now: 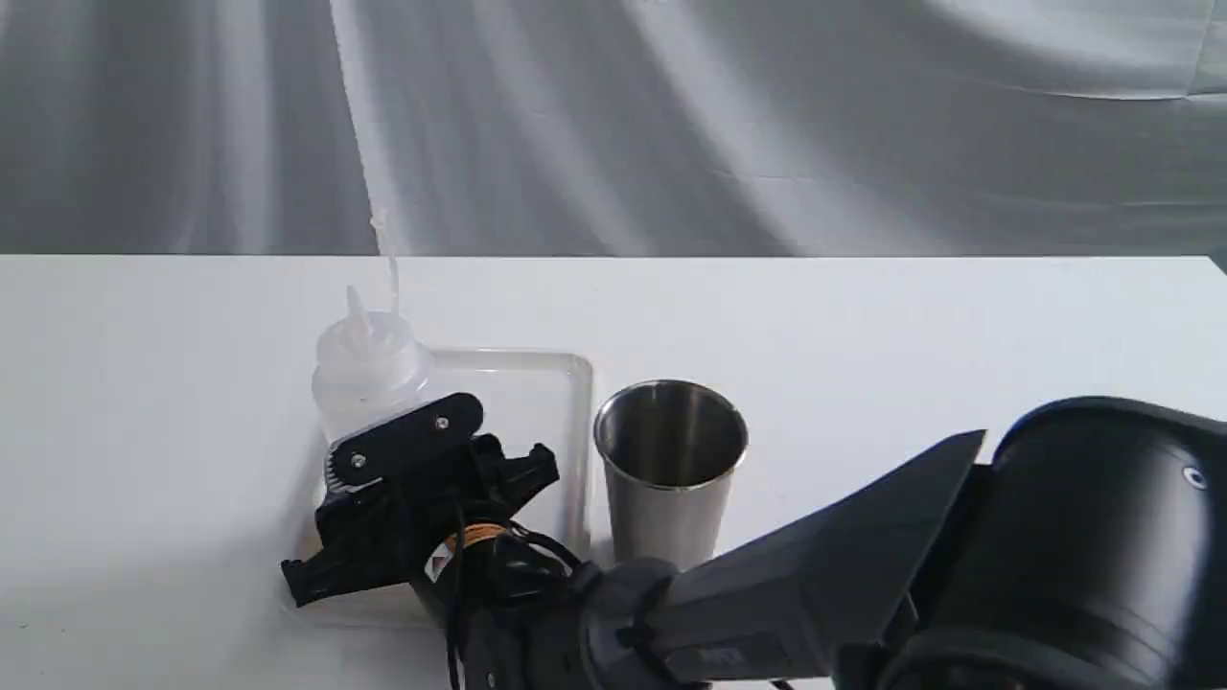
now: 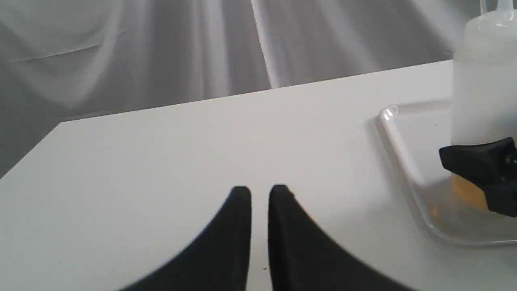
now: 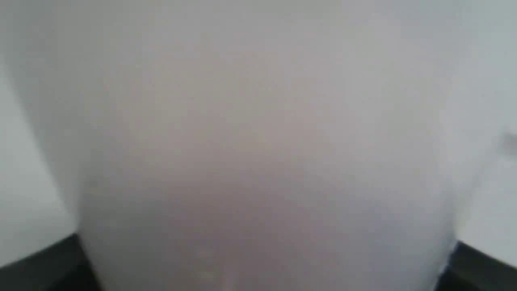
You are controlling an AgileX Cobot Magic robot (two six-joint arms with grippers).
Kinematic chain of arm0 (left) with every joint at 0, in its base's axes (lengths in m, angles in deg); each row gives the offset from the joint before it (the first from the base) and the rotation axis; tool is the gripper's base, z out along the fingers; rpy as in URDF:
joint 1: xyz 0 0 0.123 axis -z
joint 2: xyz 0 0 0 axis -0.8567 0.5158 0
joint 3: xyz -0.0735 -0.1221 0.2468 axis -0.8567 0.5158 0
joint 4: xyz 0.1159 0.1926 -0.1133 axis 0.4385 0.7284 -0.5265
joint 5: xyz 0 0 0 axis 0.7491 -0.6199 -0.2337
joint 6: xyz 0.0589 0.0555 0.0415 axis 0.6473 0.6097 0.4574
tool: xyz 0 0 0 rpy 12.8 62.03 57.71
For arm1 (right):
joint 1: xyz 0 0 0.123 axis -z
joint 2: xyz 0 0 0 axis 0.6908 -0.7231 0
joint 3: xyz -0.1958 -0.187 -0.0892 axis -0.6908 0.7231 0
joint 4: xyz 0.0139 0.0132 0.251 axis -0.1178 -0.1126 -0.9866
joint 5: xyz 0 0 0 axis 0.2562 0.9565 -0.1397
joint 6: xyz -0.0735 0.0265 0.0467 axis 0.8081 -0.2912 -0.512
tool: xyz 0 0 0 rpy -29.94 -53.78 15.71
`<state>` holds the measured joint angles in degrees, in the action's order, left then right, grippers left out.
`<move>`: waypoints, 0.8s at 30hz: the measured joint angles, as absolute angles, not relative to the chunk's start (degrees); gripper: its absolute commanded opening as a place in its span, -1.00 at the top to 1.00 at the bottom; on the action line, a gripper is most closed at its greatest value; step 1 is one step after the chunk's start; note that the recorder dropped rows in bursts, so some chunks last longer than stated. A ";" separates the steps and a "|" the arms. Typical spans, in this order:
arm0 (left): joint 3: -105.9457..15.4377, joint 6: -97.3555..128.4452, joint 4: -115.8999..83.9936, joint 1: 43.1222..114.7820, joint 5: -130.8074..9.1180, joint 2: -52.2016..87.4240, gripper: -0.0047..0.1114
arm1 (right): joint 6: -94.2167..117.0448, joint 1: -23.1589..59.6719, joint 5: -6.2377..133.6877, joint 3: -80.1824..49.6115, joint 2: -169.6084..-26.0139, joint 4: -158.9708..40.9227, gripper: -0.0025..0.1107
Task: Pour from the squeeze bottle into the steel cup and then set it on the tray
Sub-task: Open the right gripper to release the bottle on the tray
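The right gripper (image 3: 258, 260) is clamped on the bottle (image 1: 369, 369). In the right wrist view its 2 dark fingers (image 3: 36, 266) show at either side of the whitish body, which fills the picture. The grip sits low on the body, about level with the little amber liquid at the base.

The bottle stands upright at a corner of the tray (image 2: 398, 149), on the side away from the cup (image 1: 671, 479). We cannot tell whether its base rests on the tray floor or hangs just above it. The nozzle is bare, and the thin cap strap stands up above it.

The cup is upright just beside the tray's rim, apart from the bottle. Its inside is shiny steel, and it looks empty.

The left gripper (image 2: 260, 202) hangs over bare table (image 1: 959, 326), apart from the tray, with its jaws narrowed to a slit and nothing between them.

We judge the bottle light, since it is mostly empty, and soft-walled. A hard pinch would dent it and could push liquid out of the open nozzle. The low hold looks right to us: near the base the wall should be stiffer. The plastic may be slick, so we would keep the clamp gentle and open it only once the base is flat on the tray.
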<state>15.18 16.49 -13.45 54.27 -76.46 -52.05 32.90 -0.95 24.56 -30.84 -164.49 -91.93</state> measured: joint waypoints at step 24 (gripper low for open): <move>15.18 16.49 -13.45 54.27 -76.46 -52.05 0.78 | 31.64 -0.95 24.22 -30.86 -164.49 -91.84 -0.66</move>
